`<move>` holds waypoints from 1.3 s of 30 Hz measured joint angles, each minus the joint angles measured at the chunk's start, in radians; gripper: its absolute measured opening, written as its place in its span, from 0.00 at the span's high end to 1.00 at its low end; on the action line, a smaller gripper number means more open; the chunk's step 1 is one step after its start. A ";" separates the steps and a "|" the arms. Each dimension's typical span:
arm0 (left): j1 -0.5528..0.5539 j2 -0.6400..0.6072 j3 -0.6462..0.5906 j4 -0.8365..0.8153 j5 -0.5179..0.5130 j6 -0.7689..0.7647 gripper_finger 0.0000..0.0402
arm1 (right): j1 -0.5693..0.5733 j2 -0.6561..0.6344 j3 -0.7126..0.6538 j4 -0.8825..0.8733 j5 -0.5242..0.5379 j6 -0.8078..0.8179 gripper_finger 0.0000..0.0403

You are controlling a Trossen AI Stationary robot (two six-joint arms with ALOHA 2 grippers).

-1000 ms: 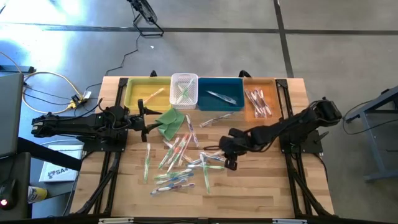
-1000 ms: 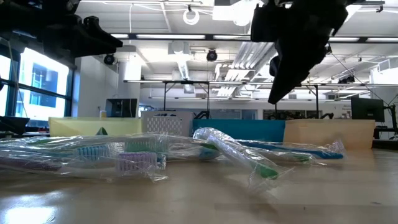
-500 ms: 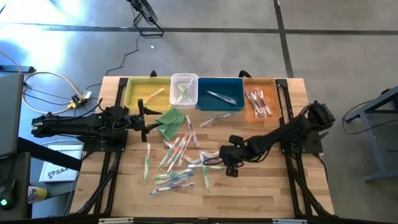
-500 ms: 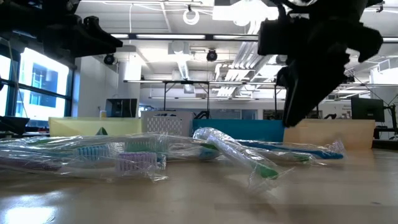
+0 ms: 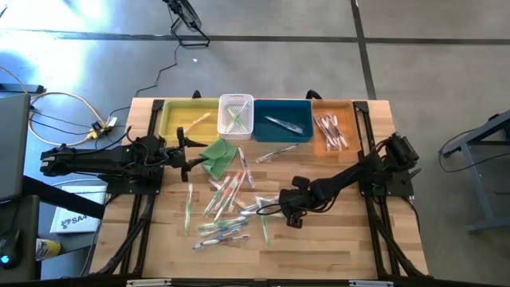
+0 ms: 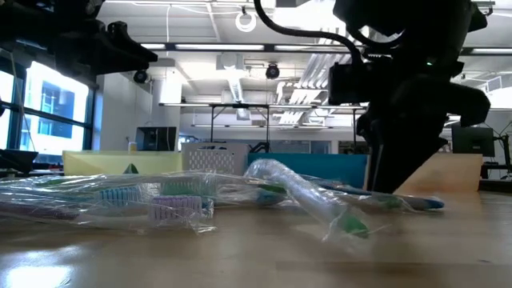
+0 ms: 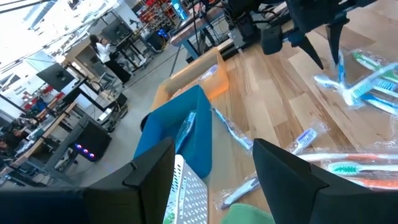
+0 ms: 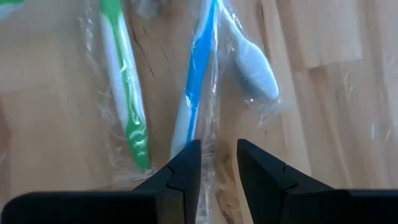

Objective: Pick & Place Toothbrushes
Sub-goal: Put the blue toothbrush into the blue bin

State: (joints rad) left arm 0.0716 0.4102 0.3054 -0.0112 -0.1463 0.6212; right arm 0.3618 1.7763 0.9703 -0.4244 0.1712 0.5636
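Reaching down at the right edge of the toothbrush pile (image 5: 231,209), the right gripper (image 5: 288,214) is at the pick step: its tips sit low over the worktop (image 5: 335,239), straddling a blue-and-white wrapped toothbrush (image 8: 194,87). Through the right wrist view the jaws stand narrowly apart, the blue handle running into the gap between them, with a green toothbrush (image 8: 124,93) just beside it in its own clear wrapper. Nothing is clamped yet, as far as I can judge. The next move calls for closing on the blue handle alone, without catching the green neighbour's crinkled film, then lifting toward the blue bin (image 5: 282,119) at the far edge, which already holds one brush.

The left gripper (image 5: 185,151) waits over the worktop's left side near the folded green cloth (image 5: 218,156), jaws well apart and empty. Most toothbrushes lie loose mid-worktop; a few rest in the yellow, white and orange bins.
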 joint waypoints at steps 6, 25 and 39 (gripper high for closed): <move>0.000 0.000 0.000 0.000 0.000 0.002 0.47 | 0.005 0.000 0.000 0.000 -0.021 0.016 0.76; 0.000 0.000 0.000 0.000 0.000 0.001 0.47 | -0.033 -0.091 -0.001 0.040 -0.082 0.018 0.76; 0.000 0.000 0.000 -0.009 0.000 0.000 0.47 | -0.002 -0.086 -0.001 0.055 -0.032 0.052 0.54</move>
State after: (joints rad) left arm 0.0717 0.4103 0.3054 -0.0200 -0.1467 0.6210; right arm 0.3603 1.6905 0.9695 -0.3691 0.1394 0.6155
